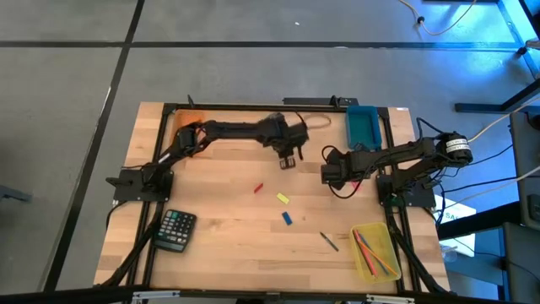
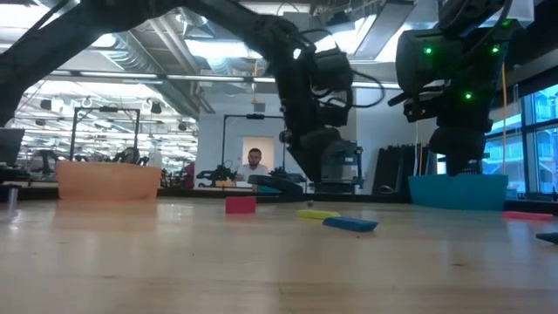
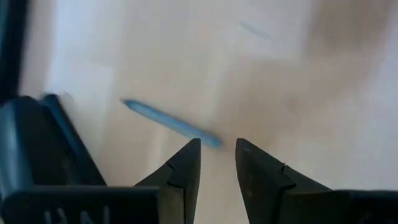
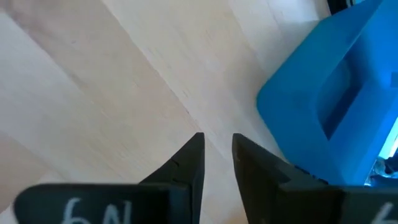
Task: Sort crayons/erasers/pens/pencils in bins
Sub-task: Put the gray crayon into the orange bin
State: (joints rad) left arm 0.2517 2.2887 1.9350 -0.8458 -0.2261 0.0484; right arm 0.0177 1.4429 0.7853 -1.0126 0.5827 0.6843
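Colours on the pale wooden tabletop (image 1: 228, 228)

We see a teal plastic bin (image 1: 363, 124) upper right, an orange bin (image 1: 187, 123) upper left, a translucent yellow bin (image 1: 375, 252) lower right, a red eraser block (image 1: 259, 188), yellow eraser block (image 1: 283, 198) and blue eraser block (image 1: 287, 218) mid-frame.

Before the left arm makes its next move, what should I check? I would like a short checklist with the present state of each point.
1. Left gripper empty: ok, its fingers stand slightly apart with nothing between them.
2. Target ahead: ok, a blue stick lies flat on the table just beyond the fingertips.
3. Pen or pencil: cannot tell.
4. Right gripper out of the way: ok, empty, beside the teal bin, apart from the left gripper.
5. Yellow bin for long sticks: ok, it already holds several.
6. Table sorted: not ok, the red eraser, yellow eraser and blue eraser lie loose.
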